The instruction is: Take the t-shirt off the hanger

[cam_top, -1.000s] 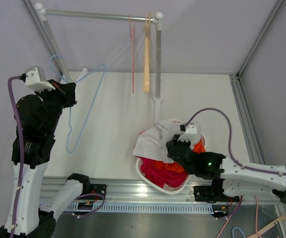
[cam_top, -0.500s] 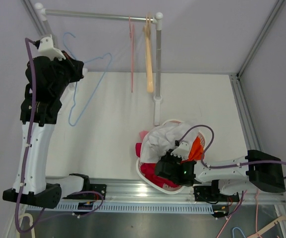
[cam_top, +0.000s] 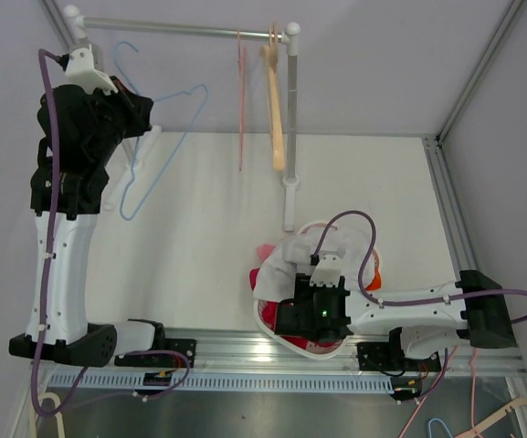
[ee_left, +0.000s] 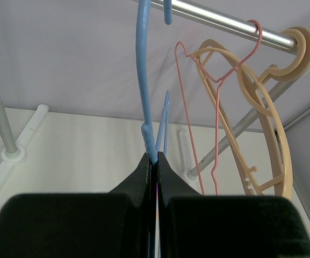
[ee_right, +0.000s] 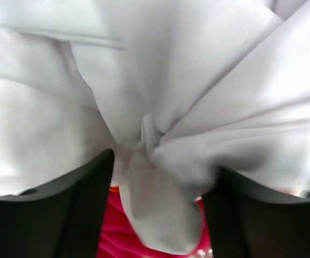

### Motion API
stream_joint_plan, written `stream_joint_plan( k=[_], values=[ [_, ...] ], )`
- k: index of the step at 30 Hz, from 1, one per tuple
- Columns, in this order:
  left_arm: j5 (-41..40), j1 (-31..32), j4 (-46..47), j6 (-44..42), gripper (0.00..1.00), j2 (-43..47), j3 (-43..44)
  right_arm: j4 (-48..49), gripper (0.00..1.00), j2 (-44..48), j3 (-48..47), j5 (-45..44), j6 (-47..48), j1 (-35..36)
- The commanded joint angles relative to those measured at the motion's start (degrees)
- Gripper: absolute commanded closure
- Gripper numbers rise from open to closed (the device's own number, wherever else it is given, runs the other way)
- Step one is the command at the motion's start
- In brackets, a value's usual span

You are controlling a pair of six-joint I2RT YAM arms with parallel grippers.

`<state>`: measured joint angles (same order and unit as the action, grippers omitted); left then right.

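Near the right arm's base, the white t-shirt (cam_top: 292, 258) lies bunched in the basket (cam_top: 259, 321) over red clothes (ee_right: 117, 236), and the right gripper (ee_right: 160, 172) has its fingers spread wide around a fold. At the far left, the left gripper (ee_left: 153, 161) pinches the bare blue hanger (ee_left: 142, 80) near the rail (ee_left: 219, 20).

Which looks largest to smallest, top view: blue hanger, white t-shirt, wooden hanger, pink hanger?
1. Blue hanger, though held high, nearer the camera.
2. White t-shirt.
3. Wooden hanger and pink hanger: edge-on, alike.
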<state>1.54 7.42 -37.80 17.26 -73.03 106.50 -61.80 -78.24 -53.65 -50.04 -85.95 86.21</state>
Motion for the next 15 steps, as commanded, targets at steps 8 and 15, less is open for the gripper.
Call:
stream_joint_plan(
  k=[8,15],
  values=[
    [1.18,-0.65,-1.31,-2.4,0.99,-4.92,7.84,-16.07,0.11,5.28,-11.2,-4.01,4.55,0.53],
    [1.89,-0.65,2.28,-2.93,0.99,-10.46,9.78,-9.86,0.01,11.61,-16.4,-3.31,15.36,2.99]
  ],
)
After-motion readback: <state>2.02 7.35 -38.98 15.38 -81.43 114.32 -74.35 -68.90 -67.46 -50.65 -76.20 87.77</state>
